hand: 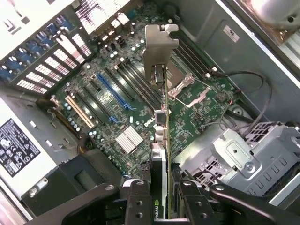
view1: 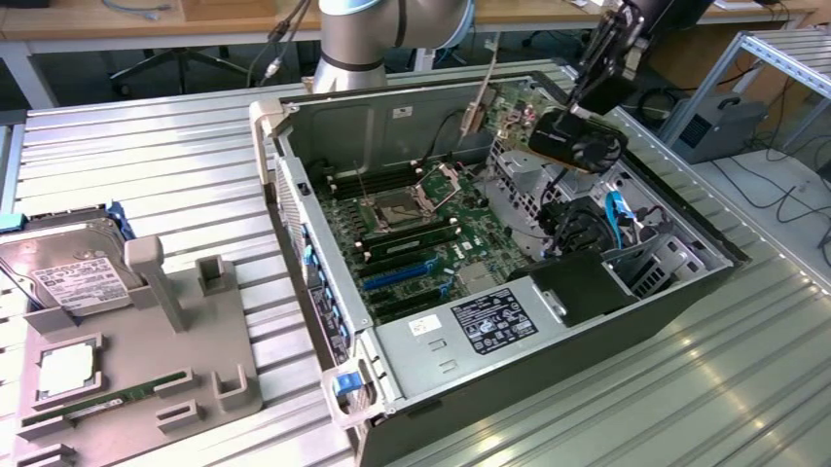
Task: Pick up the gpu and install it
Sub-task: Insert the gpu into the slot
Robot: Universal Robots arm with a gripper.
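Closest to my wrist camera sit my two black fingers point(hand: 138, 204), and between them my claw point(hand: 161, 202) pinches the gpu point(hand: 162, 140). One pad presses each face of the card, so the jaws stand narrow with the board filling the gap. From here I see the card edge-on (a thin green line, with a green label near my grip). Its silver bracket point(hand: 159, 47) is at the far end, pointing away from me toward the motherboard point(hand: 112, 112). Beyond the bracket lie the open processor socket point(hand: 187, 86), a long blue slot point(hand: 115, 96) and a small finned heatsink point(hand: 128, 139). A grey drive cage point(hand: 243, 159) sits off to one side of the card.

In the exterior view my claw point(view1: 591, 115) hangs over the open computer case point(view1: 279, 126), near its far corner at the exterior view's right. The gpu point(view1: 578, 139) is in the air there, tilted, with its black fan cooler facing the camera, raised above the motherboard point(view1: 415, 233). A labelled power supply point(view1: 500, 321) fills the near end of the case.

Well apart, at the exterior view's left, a grey holder point(view1: 143, 389) rests on the ribbed metal table point(view1: 156, 165). It carries a hard drive point(view1: 65, 268), a processor point(view1: 65, 372) and a memory stick point(view1: 104, 401).
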